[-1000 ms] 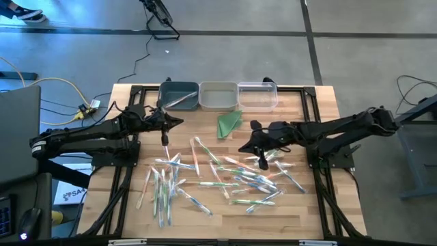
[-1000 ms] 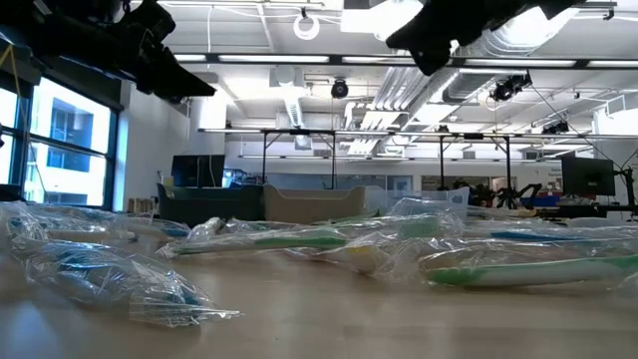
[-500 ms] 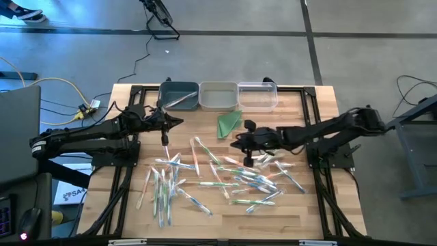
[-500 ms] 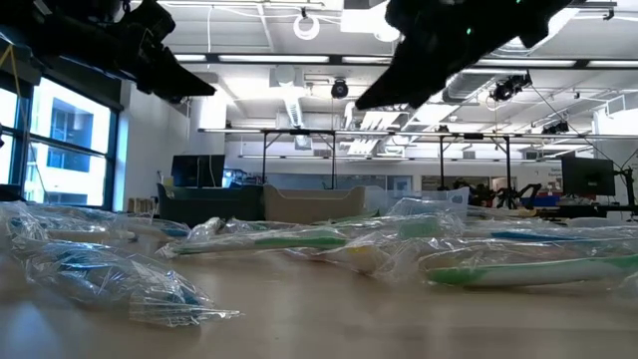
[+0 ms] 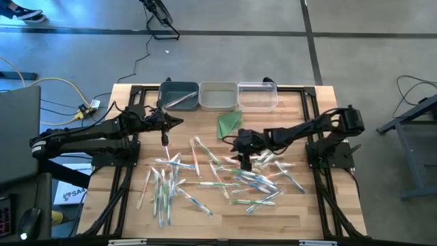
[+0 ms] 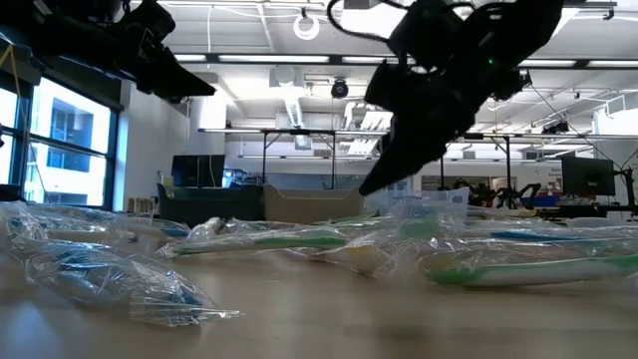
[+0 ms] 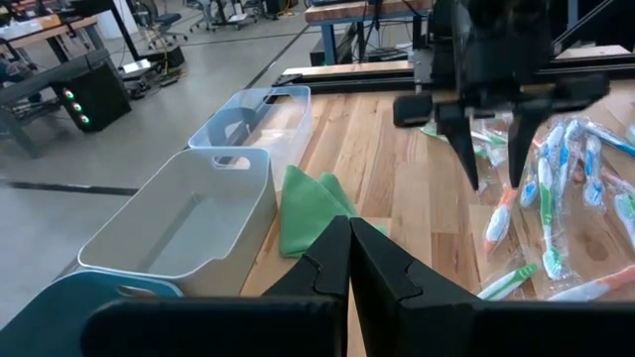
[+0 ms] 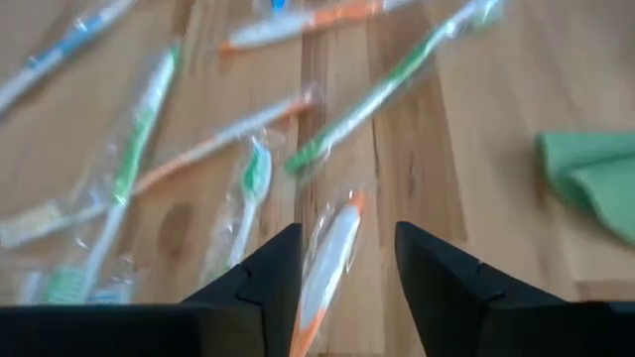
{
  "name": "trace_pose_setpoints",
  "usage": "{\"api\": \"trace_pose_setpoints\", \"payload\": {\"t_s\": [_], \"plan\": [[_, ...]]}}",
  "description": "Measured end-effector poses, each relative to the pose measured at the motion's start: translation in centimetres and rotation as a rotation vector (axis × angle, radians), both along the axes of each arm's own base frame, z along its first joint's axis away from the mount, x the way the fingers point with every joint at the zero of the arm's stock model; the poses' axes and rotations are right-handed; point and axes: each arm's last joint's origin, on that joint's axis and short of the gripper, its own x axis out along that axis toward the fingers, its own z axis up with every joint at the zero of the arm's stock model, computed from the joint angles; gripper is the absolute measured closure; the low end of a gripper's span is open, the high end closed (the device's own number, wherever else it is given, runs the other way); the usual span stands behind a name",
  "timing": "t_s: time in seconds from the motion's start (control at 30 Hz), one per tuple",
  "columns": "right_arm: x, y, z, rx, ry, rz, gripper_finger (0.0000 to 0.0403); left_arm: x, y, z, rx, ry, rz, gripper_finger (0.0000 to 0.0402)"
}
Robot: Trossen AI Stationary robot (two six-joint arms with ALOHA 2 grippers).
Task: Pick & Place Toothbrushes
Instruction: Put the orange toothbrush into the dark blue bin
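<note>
Right gripper (image 5: 246, 162) low over the far part of the toothbrush scatter, fingers spread; an orange-and-white plastic toothbrush in a clear wrapper (image 8: 327, 260) lies in the gap between them. Whether the fingertips touch it or the wood cannot be told: the right wrist view shows the tips but not their height, and they are hidden by the arm from above. In the low view the gripper shows only as a dark mass.

Left gripper (image 5: 165, 139) hangs above the table's left half, just short of the bins, fingers pressed together with nothing between them.

Wrapped toothbrushes (image 5: 225, 179), white with green, blue or orange accents, lie strewn over the middle of the wooden slat table (image 5: 307, 205). A folded green cloth (image 5: 229, 123) sits beside the right gripper. At the far edge, a row of three bins: teal (image 5: 179, 96), pale grey (image 5: 218, 96), clear (image 5: 258, 96). The teal one holds a pale stick-like item, too small to identify.
</note>
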Motion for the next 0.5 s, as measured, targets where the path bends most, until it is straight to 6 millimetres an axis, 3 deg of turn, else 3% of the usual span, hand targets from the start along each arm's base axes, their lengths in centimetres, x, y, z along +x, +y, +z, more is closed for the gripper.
{"api": "trace_pose_setpoints", "payload": {"t_s": [0.5], "plan": [[-0.04, 0.33, -1.14, 0.075, 0.064, 0.002, 0.0242, 0.0, 0.0, -0.01, 0.0, 0.001, 0.0, 0.0398]]}}
